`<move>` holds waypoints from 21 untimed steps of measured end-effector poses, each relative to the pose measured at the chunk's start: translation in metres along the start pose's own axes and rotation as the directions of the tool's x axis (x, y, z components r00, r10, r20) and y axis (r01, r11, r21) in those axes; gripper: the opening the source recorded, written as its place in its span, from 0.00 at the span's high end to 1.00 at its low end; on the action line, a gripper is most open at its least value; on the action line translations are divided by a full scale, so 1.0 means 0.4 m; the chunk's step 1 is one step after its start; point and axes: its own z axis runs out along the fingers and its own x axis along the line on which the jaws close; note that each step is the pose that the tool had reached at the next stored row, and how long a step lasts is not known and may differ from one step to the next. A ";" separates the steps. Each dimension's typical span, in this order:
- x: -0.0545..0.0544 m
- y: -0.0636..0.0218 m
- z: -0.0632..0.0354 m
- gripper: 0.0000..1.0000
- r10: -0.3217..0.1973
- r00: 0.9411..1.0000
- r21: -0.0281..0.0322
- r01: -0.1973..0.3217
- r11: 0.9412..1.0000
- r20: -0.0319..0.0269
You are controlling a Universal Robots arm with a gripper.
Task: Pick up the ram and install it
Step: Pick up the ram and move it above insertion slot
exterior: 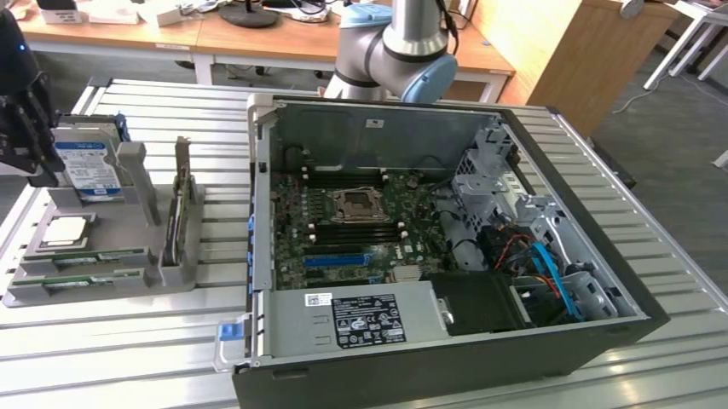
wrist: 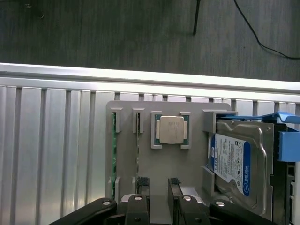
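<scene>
Two ram sticks, thin green boards standing on edge, sit in slots of the grey holder tray. In the exterior view these ram sticks lie at the near end of the holder tray, at the exterior view's left. My gripper hovers above the tray, open, with nothing between its black fingertips. It stands over the tray's edge, a short way from the nearer ram stick. In the exterior view the gripper hangs by the hard drive.
The tray also holds a silver CPU, a hard drive in a blue bracket and an upright expansion card. The open computer case lies beside it, with the motherboard and its black memory slots around the CPU socket.
</scene>
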 end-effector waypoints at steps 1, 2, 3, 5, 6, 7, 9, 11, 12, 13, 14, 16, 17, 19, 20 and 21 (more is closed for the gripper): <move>0.003 0.000 0.000 0.70 0.004 1.000 0.000 -0.004 1.000 0.000; 0.006 0.000 0.000 0.70 0.007 1.000 0.000 -0.007 1.000 0.000; 0.009 0.000 -0.001 0.70 0.011 1.000 0.000 -0.011 1.000 0.000; 0.016 0.000 -0.001 0.70 0.019 1.000 0.000 -0.019 1.000 0.000; 0.019 0.001 -0.001 0.70 0.023 1.000 0.001 -0.023 1.000 0.000; 0.022 0.001 -0.001 0.70 0.027 1.000 0.001 -0.027 1.000 0.000; 0.028 0.001 -0.001 0.70 0.035 0.999 0.001 -0.035 0.999 0.000; 0.034 0.001 -0.001 0.70 0.042 0.999 0.001 -0.042 0.999 0.001; 0.037 0.001 -0.001 0.70 0.046 0.999 0.001 -0.046 0.999 0.001; 0.040 0.001 -0.002 0.70 0.050 0.999 0.001 -0.050 0.999 0.001; 0.042 0.001 -0.002 0.70 0.054 0.999 0.001 -0.054 0.999 0.001; 0.047 0.001 -0.002 0.70 0.060 0.998 0.002 -0.060 0.998 0.001; 0.048 0.001 -0.002 0.70 0.062 0.998 0.002 -0.062 0.998 0.001; 0.049 0.001 -0.002 0.70 0.064 0.998 0.002 -0.064 0.998 0.001; 0.049 0.001 -0.002 0.70 0.064 0.998 0.002 -0.064 0.998 0.001; 0.049 0.001 -0.002 0.70 0.064 0.998 0.002 -0.064 0.998 0.001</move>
